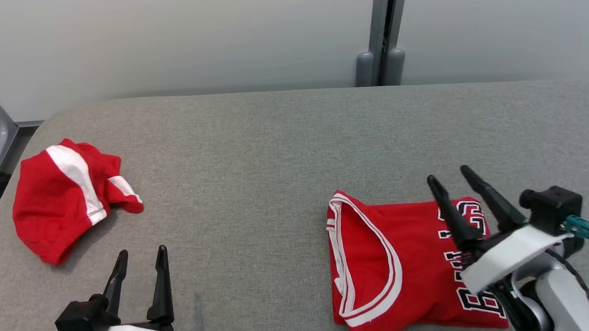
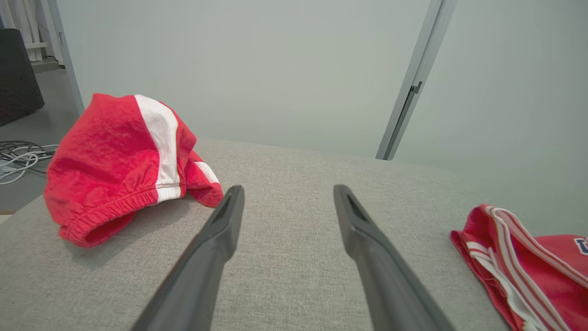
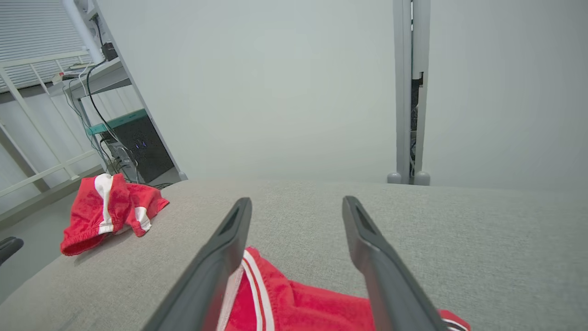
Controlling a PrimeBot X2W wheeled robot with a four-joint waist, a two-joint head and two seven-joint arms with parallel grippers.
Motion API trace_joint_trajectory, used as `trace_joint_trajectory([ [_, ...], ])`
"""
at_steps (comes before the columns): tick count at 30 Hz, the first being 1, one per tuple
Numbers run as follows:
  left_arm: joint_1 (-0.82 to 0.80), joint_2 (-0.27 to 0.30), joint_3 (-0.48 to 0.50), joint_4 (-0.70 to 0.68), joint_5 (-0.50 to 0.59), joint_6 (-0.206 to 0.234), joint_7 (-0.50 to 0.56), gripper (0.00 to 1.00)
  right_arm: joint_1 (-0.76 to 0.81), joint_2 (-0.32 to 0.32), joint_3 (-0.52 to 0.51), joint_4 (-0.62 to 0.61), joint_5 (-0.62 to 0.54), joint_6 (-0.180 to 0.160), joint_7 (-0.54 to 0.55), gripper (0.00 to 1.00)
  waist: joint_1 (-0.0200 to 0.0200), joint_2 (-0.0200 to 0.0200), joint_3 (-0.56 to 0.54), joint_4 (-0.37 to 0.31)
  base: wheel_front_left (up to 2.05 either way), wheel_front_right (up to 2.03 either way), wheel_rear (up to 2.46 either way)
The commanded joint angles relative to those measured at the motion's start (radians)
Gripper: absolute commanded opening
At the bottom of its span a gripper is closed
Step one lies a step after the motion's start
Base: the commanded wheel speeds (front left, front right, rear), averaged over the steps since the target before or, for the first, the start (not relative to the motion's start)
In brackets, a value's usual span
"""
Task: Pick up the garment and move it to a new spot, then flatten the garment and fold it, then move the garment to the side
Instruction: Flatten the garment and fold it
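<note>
— Where was the jersey [image 1: 407, 261]?
— Folded, at the table's [image 1: 273, 151] front edge near its middle. The right gripper [image 1: 447, 173] was over it, jaws apart, empty. The left gripper [image 1: 142, 250] hung open by the front-left corner, and shorts [image 1: 61, 200] lay bunched at the left edge.
— Which step?
— Moving it aside, I'd judge. Next: lower, pinch every layer, shift it without unfolding.

The left gripper [image 2: 288, 189] gapes between red shorts [image 2: 119, 165] and jersey [image 2: 528, 271].
</note>
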Motion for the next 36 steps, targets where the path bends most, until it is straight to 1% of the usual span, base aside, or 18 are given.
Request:
trace_joint_trajectory([
  [1, 0.003, 0.004, 0.007, -0.005, 0.007, -0.004, -0.004, 1.0, 0.024, -0.015, -0.025, -0.016, -0.01, 0.0, -0.018, 1.0, 0.0, -0.0001, -0.003, -0.016, 0.0, 0.0, 0.0],
  [3, 0.007, 0.004, 0.012, -0.011, 0.01, -0.004, -0.004, 1.0, 0.05, -0.025, -0.069, -0.04, -0.015, 0.0, -0.04, 1.0, 0.0, -0.0001, -0.005, -0.031, 0.0, 0.0, 0.0],
  [4, 0.011, 0.004, 0.02, -0.018, 0.014, -0.005, -0.004, 1.0, 0.08, -0.029, -0.112, -0.062, -0.021, 0.0, -0.056, 1.0, 0.0, -0.0001, -0.006, -0.047, 0.0, 0.0, 0.0],
  [8, 0.026, 0.004, 0.039, -0.034, 0.022, -0.007, -0.004, 1.0, 0.142, -0.024, -0.196, -0.099, -0.038, 0.0, -0.083, 1.0, 0.0, -0.0001, -0.009, -0.079, 0.0, 0.0, 0.0],
  [13, 0.034, 0.004, 0.064, -0.059, 0.035, -0.012, -0.004, 1.0, 0.214, 0.001, -0.262, -0.133, -0.067, 0.0, -0.095, 1.0, 0.0, -0.0001, -0.016, -0.117, 0.0, 0.0, 0.0],
  [22, 0.057, 0.004, 0.091, -0.106, 0.063, -0.013, -0.004, 1.0, 0.296, 0.043, -0.303, -0.165, -0.133, 0.0, -0.113, 1.0, 0.0, -0.0001, -0.029, -0.155, 0.0, 0.0, 0.0],
  [33, 0.098, 0.004, 0.1, -0.144, 0.1, -0.016, -0.004, 1.0, 0.329, 0.072, -0.327, -0.166, -0.159, 0.0, -0.12, 1.0, 0.0, -0.0001, -0.048, -0.151, 0.0, 0.0, 0.0],
  [36, 0.112, 0.003, 0.096, -0.159, 0.109, -0.01, -0.004, 1.0, 0.336, 0.078, -0.336, -0.163, -0.164, 0.0, -0.119, 1.0, 0.0, -0.0001, -0.053, -0.145, 0.0, 0.0, 0.0],
])
